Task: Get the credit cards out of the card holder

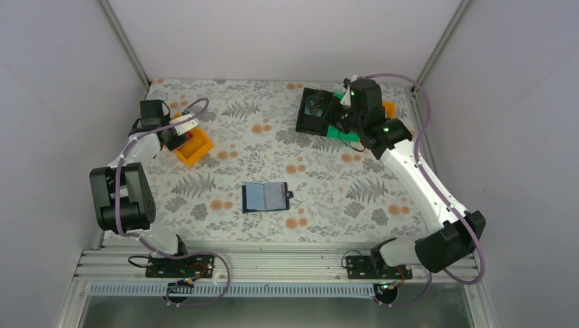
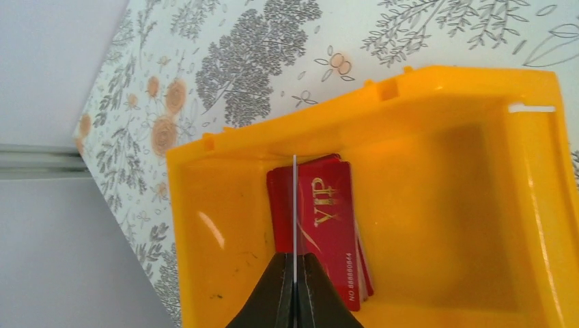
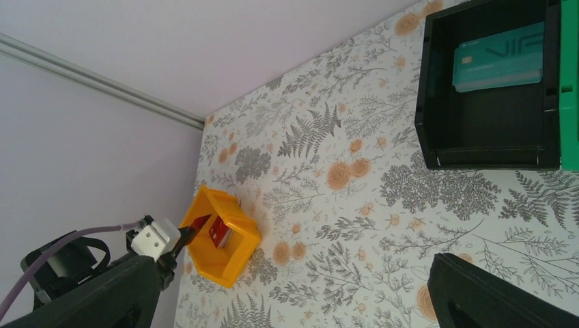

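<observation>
The navy card holder [image 1: 266, 197] lies open and flat in the middle of the table, its lighter blue slots facing up. My left gripper [image 2: 295, 258] is shut on a thin card [image 2: 294, 205] seen edge-on over the orange bin [image 2: 437, 205]. The right wrist view shows this card is red [image 3: 196, 223]. Below it in the bin lies a stack of red VIP credit cards [image 2: 331, 219]. My right gripper [image 3: 297, 273] stands open and holds nothing, hovering beside the black bin [image 3: 488, 133]. A teal card [image 3: 498, 58] lies in that bin.
A green bin [image 1: 345, 134] sits beside the black bin [image 1: 317, 113] at the back right, under the right wrist, with an orange object [image 1: 390, 108] to the right of it. The orange bin [image 1: 193, 147] sits at the left near the wall. Walls close in three sides.
</observation>
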Robot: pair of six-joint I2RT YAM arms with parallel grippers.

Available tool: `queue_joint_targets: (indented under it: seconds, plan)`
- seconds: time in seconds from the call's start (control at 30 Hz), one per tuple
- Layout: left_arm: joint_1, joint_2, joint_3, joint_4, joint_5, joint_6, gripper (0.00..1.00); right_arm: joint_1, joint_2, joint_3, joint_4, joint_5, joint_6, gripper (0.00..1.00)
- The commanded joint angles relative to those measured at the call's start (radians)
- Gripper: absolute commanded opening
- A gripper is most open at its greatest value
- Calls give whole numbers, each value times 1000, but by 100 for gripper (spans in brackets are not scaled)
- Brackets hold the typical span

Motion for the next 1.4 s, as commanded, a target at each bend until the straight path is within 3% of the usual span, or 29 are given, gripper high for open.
queue_joint_targets:
  seconds: [0.0, 0.4, 0.63, 0.87, 1.03, 1.1, 1.37]
  plan:
    - [3, 33, 14, 71, 10, 7, 2, -15, 11, 28, -9, -21, -27, 99]
    - [4, 96, 14, 149, -7, 13, 2, -40, 5, 17, 7, -45, -22, 99]
    - [-9, 79, -109, 287, -75, 109, 2, -51, -11, -29, 37, -69, -3, 99]
    - [-9, 119, -86, 298, -112, 65, 4, -60, -17, -28, 31, -79, -11, 99]
    - [-10, 110, -72, 239, -63, 67, 47, -65, -28, -41, 38, -78, -9, 99]
    - [-4, 103, -60, 208, -29, 68, 59, -67, -30, -45, 38, -79, -9, 99]
    - [14, 106, 79, 34, 113, 46, 73, -76, -36, -43, 32, -81, -21, 99]
